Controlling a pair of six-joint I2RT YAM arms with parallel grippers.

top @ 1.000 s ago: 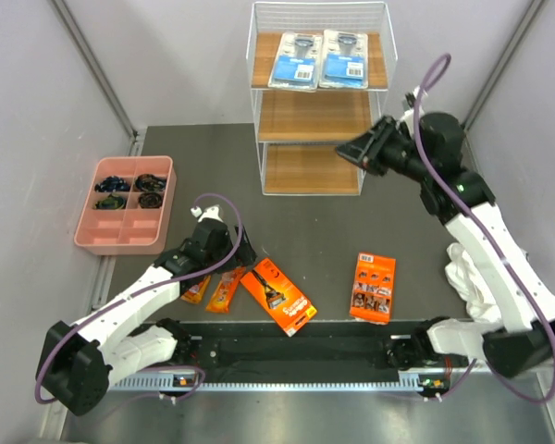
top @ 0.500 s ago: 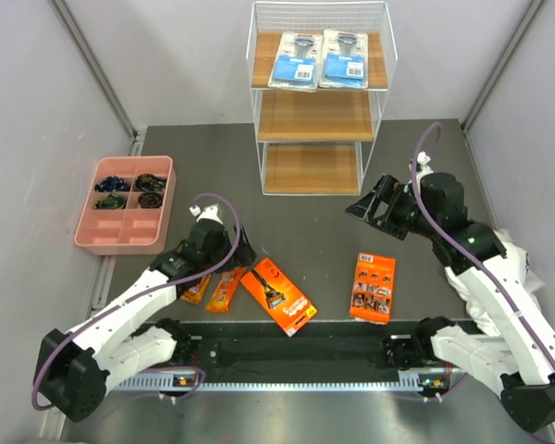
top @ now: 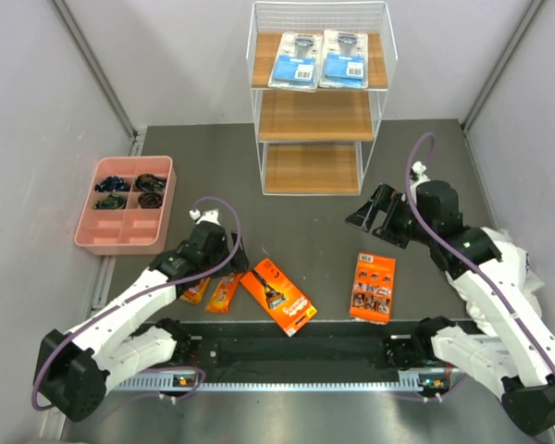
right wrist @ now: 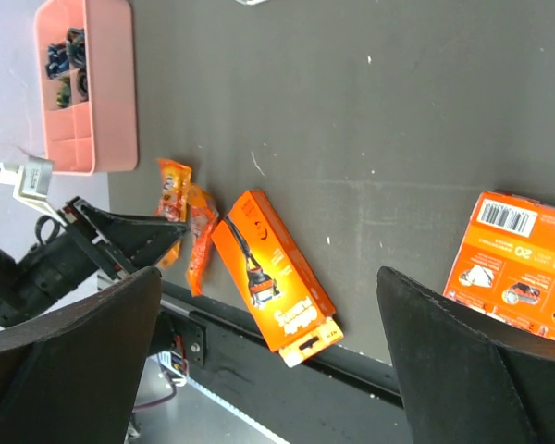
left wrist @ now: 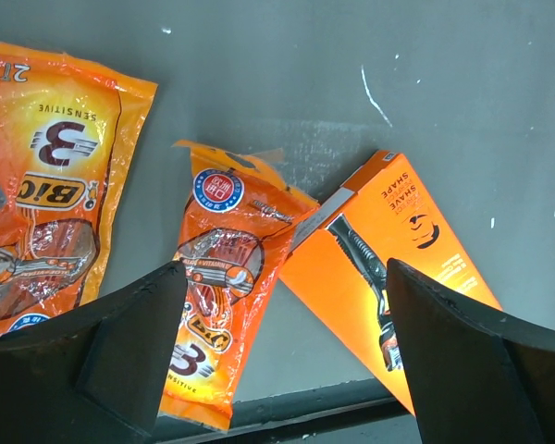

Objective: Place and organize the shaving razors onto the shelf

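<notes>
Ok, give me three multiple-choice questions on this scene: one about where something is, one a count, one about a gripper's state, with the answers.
1. Where on the shelf do the two blue blister packs lie? A top board; B middle board; C bottom board.
2. How many orange packs rest on the table? A two; B four; C six.
3. The left gripper is: A open; B shut on a pouch; C shut on nothing.

Answers:
1 A: both packs sit side by side on the top board.
2 B: there are two pouches, a long box and a card.
3 A: its fingers stand wide apart above a pouch, gripping nothing.
</notes>
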